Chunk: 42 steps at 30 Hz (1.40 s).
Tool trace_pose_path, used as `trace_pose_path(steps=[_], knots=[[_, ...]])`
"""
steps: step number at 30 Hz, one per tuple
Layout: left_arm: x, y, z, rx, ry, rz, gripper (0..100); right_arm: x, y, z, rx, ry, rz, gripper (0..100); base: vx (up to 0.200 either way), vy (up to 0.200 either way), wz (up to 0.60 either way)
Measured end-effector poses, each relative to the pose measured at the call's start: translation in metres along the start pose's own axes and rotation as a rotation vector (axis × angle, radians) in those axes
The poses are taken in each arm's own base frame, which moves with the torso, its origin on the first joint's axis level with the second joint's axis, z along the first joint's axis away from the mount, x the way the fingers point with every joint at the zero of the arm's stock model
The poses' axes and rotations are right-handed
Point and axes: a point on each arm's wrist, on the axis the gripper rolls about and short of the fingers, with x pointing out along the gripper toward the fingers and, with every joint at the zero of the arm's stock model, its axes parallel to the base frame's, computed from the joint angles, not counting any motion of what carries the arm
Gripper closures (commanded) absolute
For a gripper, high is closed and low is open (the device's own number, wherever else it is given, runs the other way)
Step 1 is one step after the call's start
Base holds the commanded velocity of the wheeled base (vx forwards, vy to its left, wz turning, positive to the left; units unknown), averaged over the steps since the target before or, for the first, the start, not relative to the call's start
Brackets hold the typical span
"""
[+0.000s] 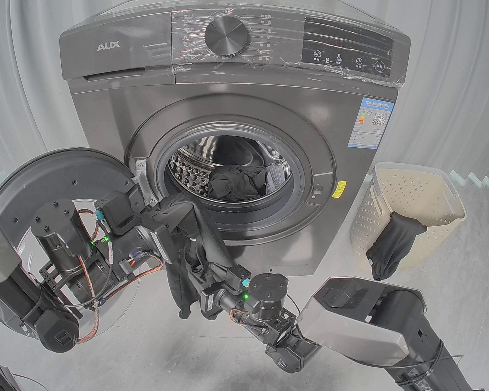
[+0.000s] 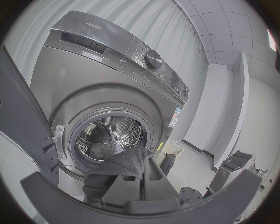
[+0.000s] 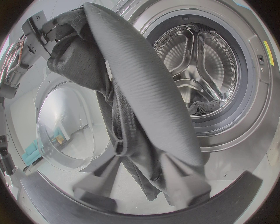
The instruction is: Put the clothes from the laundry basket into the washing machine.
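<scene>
The grey washing machine [image 1: 124, 105] stands with its round door [image 1: 55, 178] swung open to the left. A dark garment [image 1: 237, 182] lies inside the drum. My left gripper [image 1: 181, 217] hangs just before the drum's lower left rim, shut on the top of a second dark garment [image 1: 190, 245] that hangs down from it. In the left wrist view, my left gripper [image 2: 143, 175] pinches that garment [image 2: 122, 166]. My right gripper [image 1: 193, 296] is lower down at the cloth's hanging part. Its fingers [image 3: 96, 180] stand apart, and the cloth [image 3: 140, 87] drapes between them and over one.
A beige laundry basket [image 1: 419, 181] stands on the floor right of the machine, with another dark garment [image 1: 394, 244] hung over its front rim. The open door takes up the space at the left. Bare grey floor lies in front of the machine.
</scene>
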Motion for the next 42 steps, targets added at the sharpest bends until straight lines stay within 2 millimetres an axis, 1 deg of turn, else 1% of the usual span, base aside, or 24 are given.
trace_pose_path(steps=[7, 14, 15, 20, 28, 35, 36, 42], knots=[[0.000, 0.001, 0.000, 0.000, -0.001, 0.002, 100, -0.001, -0.001, 0.000, 0.001, -0.013, 0.000, 100, 0.000, 0.000, 0.00], [0.000, 0.001, 0.000, 0.001, 0.000, 0.002, 100, -0.008, -0.001, -0.004, 0.001, 0.000, -0.001, 100, 0.000, 0.000, 0.00], [0.000, 0.001, 0.000, 0.001, 0.000, 0.003, 100, -0.009, -0.001, -0.004, 0.001, 0.001, -0.001, 0, 0.000, 0.000, 0.00], [0.000, 0.001, 0.000, 0.000, 0.000, 0.001, 100, -0.009, -0.001, -0.004, 0.000, 0.004, 0.001, 0, 0.000, 0.000, 0.00], [0.000, 0.000, 0.000, -0.001, 0.001, -0.002, 100, -0.002, 0.006, 0.000, -0.005, 0.004, 0.024, 0, 0.000, 0.000, 0.00], [0.000, -0.001, -0.001, -0.002, 0.003, -0.004, 100, 0.005, 0.006, 0.007, -0.006, -0.023, 0.020, 0, 0.000, 0.000, 0.00], [0.000, -0.001, -0.001, -0.002, 0.003, -0.004, 100, 0.005, 0.005, 0.008, -0.006, -0.028, 0.018, 100, 0.000, 0.000, 0.00], [0.000, -0.001, -0.001, -0.002, 0.004, -0.004, 100, 0.007, 0.004, 0.010, -0.005, -0.047, 0.015, 100, 0.000, 0.000, 0.00]])
